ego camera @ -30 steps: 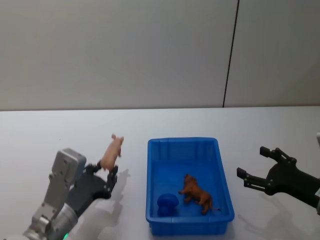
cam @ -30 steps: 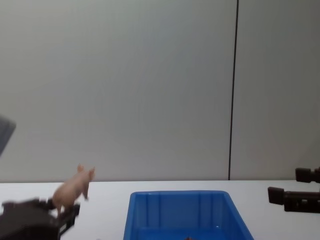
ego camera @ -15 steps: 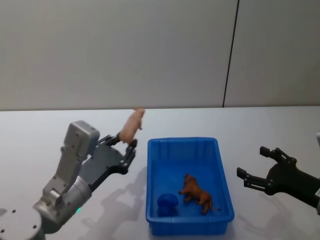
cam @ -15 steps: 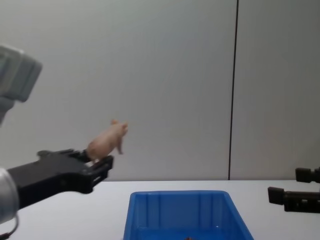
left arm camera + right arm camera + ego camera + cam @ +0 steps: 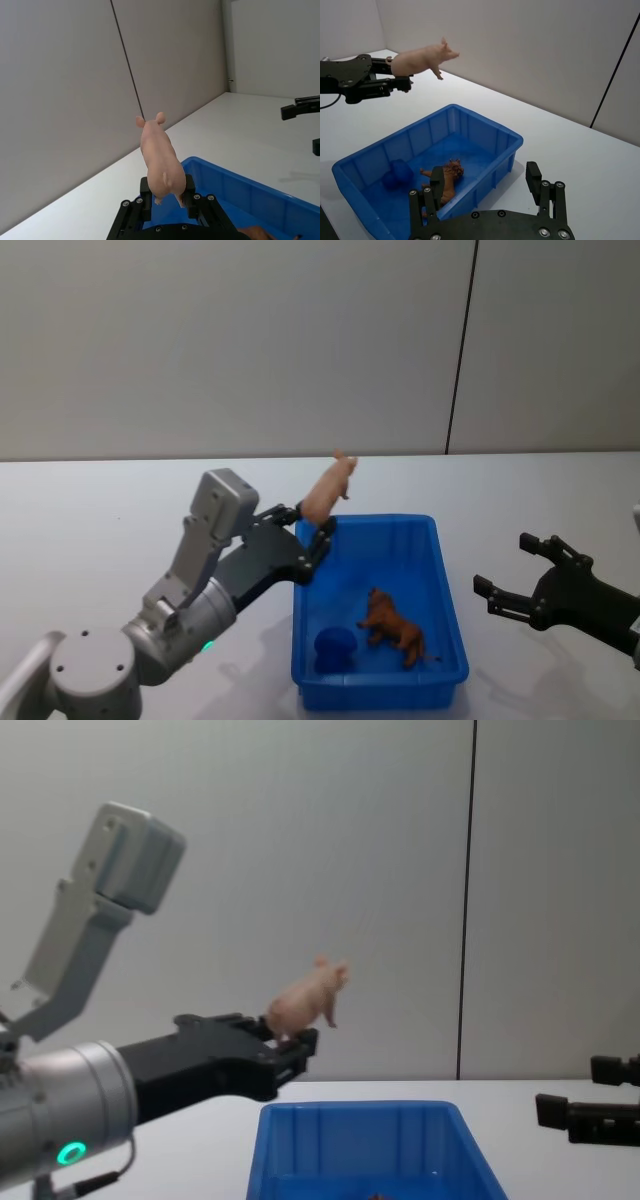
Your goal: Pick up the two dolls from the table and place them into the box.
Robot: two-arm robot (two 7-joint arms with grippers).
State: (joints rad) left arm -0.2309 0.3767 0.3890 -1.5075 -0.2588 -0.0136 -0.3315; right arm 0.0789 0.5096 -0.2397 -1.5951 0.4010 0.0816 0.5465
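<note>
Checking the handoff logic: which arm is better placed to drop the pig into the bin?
Left. The left gripper is shut on the pig, raised at the blue bin's far-left rim. The right gripper is open beside the bin.

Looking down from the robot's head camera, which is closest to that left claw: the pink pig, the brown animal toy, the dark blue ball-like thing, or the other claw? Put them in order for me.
From the left gripper:
1. Pink pig, clamped in its fingers, above the blue box's left rim.
2. Brown animal toy and dark blue round object, both on the box floor; too close to rank.
3. Right gripper, open, over the table on the far right.
</note>
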